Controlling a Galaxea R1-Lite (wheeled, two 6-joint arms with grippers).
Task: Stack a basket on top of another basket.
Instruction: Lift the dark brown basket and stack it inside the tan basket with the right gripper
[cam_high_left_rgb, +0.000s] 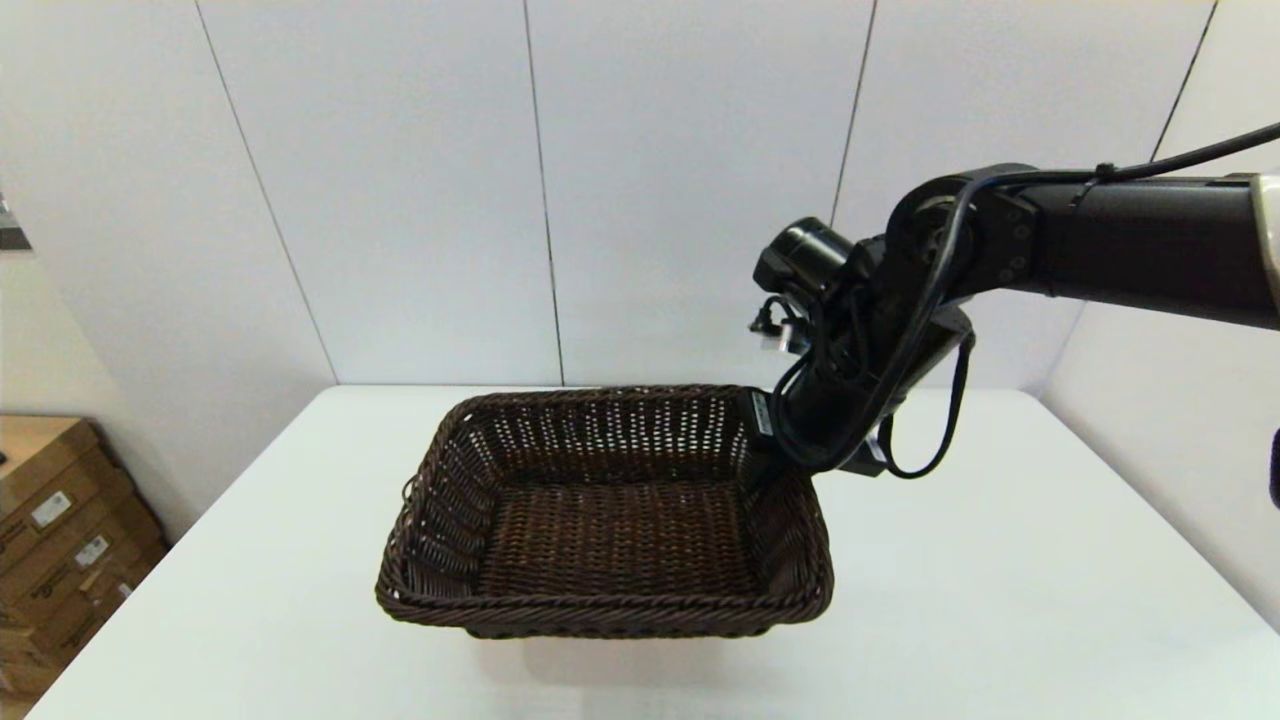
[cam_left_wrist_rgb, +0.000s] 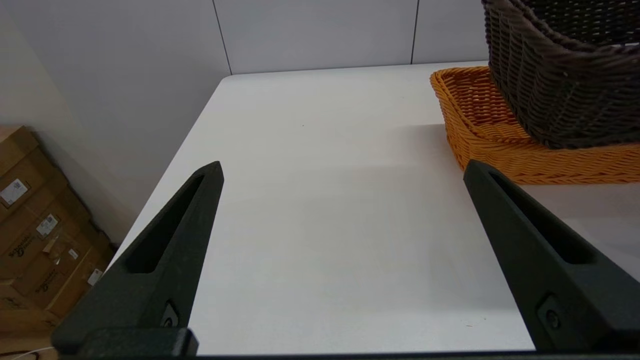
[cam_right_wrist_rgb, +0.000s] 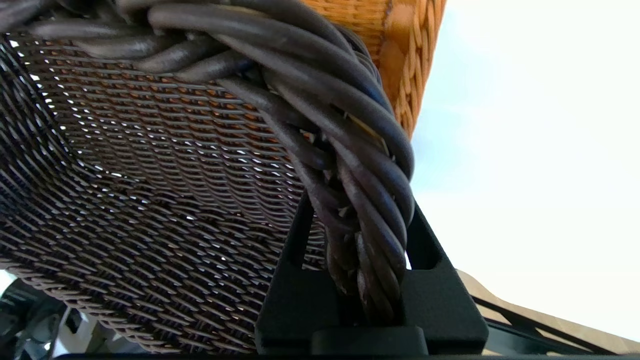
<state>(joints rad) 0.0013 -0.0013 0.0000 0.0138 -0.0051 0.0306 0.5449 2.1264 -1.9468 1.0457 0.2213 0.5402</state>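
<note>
While the right gripper pinches the braided rim of the dark brown wicker basket at its 2 o'clock corner, that basket hangs tilted above the orange wicker basket. Left gripper spread wide over the white table, holding nothing.

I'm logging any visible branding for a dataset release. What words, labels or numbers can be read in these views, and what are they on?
No text can be read in any view.
Cardboard boxes beside the table: white stickers and dark print, too small and blurred to read.
Right end effector, shut on the dark brown basket: a small white label, illegible.
Dark brown basket and orange basket: no markings.
</note>
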